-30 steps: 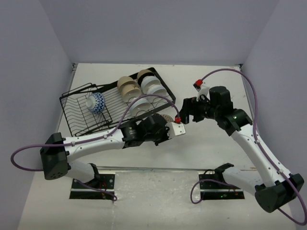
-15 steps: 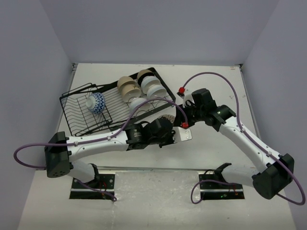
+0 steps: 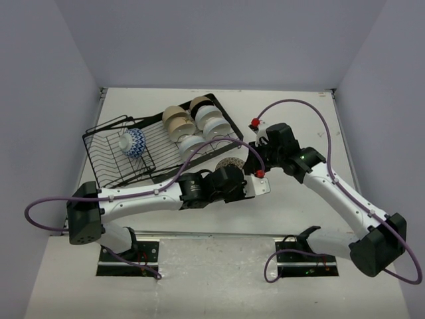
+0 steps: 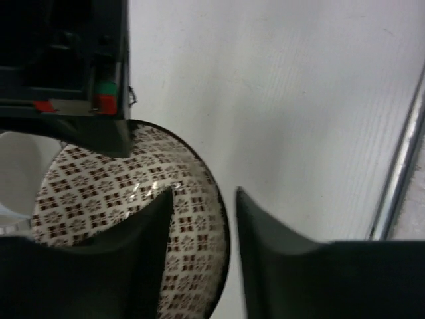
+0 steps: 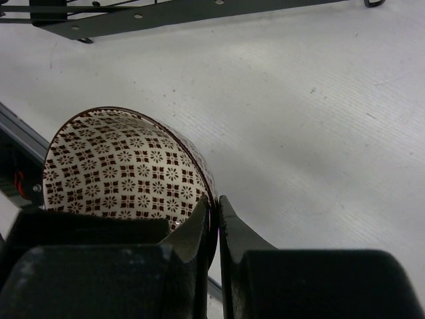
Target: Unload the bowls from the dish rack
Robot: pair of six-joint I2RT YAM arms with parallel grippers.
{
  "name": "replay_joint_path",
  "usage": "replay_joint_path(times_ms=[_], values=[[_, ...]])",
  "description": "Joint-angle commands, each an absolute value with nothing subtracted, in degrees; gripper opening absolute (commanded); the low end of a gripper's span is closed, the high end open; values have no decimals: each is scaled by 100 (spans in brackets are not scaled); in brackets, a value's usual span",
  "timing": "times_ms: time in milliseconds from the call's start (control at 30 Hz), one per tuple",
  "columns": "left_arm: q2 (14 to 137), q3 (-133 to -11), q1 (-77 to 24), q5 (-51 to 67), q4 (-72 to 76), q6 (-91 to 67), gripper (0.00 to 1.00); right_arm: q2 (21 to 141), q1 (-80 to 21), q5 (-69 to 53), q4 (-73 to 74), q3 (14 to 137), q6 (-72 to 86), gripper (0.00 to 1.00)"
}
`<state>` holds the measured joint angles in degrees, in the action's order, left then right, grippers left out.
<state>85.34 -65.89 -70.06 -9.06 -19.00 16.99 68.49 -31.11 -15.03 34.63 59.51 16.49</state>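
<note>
One brown-patterned bowl (image 5: 119,166) is out, tilted just beside the dish rack (image 3: 91,159), its rim pinched by the right gripper (image 5: 217,219) with the left gripper (image 4: 204,194) spread loosely astride it, while the blue-white bowl (image 3: 133,141), beige bowls (image 3: 176,119) and white bowls (image 3: 209,119) sit in the rack, not yet unloaded.

We see a white table (image 3: 292,119). Ahead of the right gripper (image 5: 216,203), past its fingertips, the black dish rack (image 5: 166,14) stands directly on the bare top. To the right of the left gripper (image 4: 204,194) a metal strip (image 4: 398,173) runs along the surface. Behind both grippers, two black base plates (image 3: 147,260) sit at the table's near edge. Whether the patterned bowl (image 5: 119,166) at the fingertips touches the top, we cannot tell.
</note>
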Motion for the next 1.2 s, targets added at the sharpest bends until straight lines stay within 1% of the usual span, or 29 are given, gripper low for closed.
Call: replay_joint_path(times_ms=[0,33,200,333,367,433,467,500,567,600,633,667,733,767,833,1067,1100,1133,1167], values=[[8429,-6645,-6943,-1581,-1336,1679,54,6645,-3138,-1266,3050,5968,1749,0],[8420,-6645,-6952,-1634,-1327,1644,100,6671,-3112,-1213,3024,5985,1793,0],[8228,-6828,-7005,-1827,-1336,1310,100,6794,-2743,-1038,2822,5985,1898,0],[7735,-7022,-7040,-2319,-1239,818,100,6882,-1735,-1160,2356,5845,2179,0],[7656,-7101,-7031,-2529,-1344,669,100,6925,-1592,-1125,2164,5819,2214,0],[7454,-7363,-7023,-3328,-1511,204,100,7031,-1172,-881,1909,5818,2328,0],[7375,-7461,-7005,-3627,-1773,-276,100,7240,-1030,-748,1820,5818,2381,0],[7348,-7575,-6987,-4378,-1967,-594,100,7390,-889,-573,1776,5897,2434,0],[7278,-7883,-6637,-4806,-2684,-1532,100,7741,-598,-82,1521,5976,2697,0],[7269,-7962,-6392,-4686,-2968,-1808,100,8109,-511,-36,1434,6064,2820,0],[7286,-8059,-5850,-4606,-3275,-2089,100,8278,-379,-18,1111,6091,3065,0],[7295,-8138,-5610,-4553,-3748,-2509,100,8453,-352,9,968,6143,3163,0],[7225,-8121,-5118,-4561,-4128,-2741,100,9024,-220,140,932,6353,3322,0],[7085,-8069,-5028,-4631,-4200,-2968,100,9218,-185,62,966,6633,3314,0],[6726,-7841,-4905,-4641,-4097,-2919,100,9823,-141,123,1028,6924,3313,0],[6083,-7629,-4720,-4912,-4254,-2918,100,10555,-114,0,1450,7707,3384,0],[6039,-7585,-4676,-4922,-4254,-2918,100,10651,-114,-131,1685,7821,3366,0],[5960,-7568,-4658,-4931,-4254,-2901,100,10818,-114,-141,1774,8031,3366,5],[5933,-7541,-4641,-4887,-4245,-2866,100,10872,-106,-175,1819,8068,3366,17]])
